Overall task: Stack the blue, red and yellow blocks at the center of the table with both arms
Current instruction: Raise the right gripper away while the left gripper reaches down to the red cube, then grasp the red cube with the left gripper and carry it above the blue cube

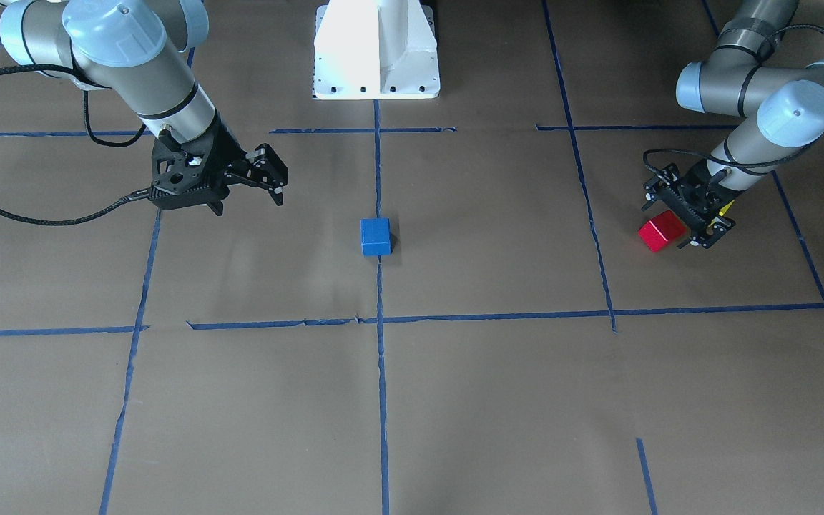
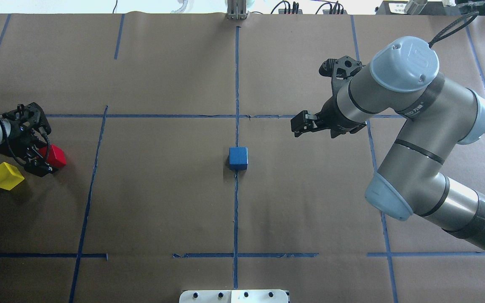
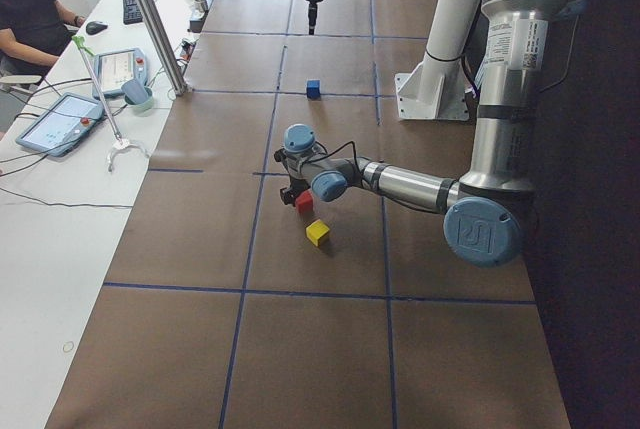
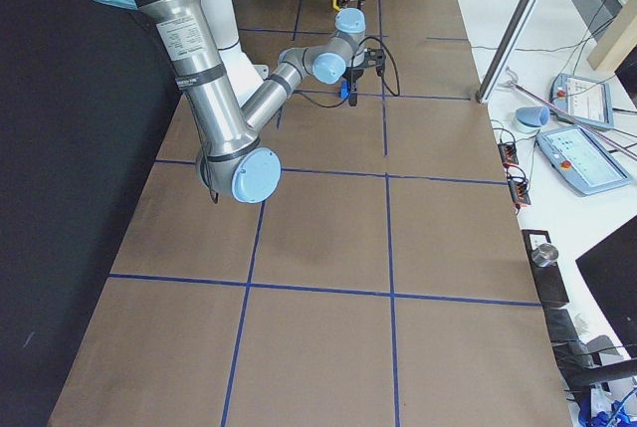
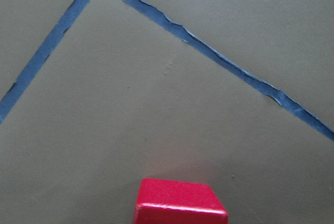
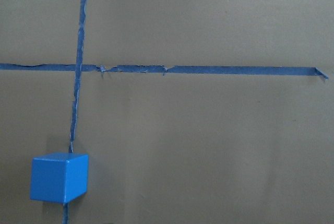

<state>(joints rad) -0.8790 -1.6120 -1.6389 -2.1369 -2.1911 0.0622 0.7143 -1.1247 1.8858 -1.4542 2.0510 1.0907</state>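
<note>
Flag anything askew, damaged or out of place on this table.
Nothing serious. The blue tape is ragged and torn near the centre crossing. The yellow block and red block are turned against the grid; the blue block sits square on the centre line.

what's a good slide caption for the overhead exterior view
Blue block centered on the table, open right gripper near it; left gripper at the red block, yellow block alongside.
</note>
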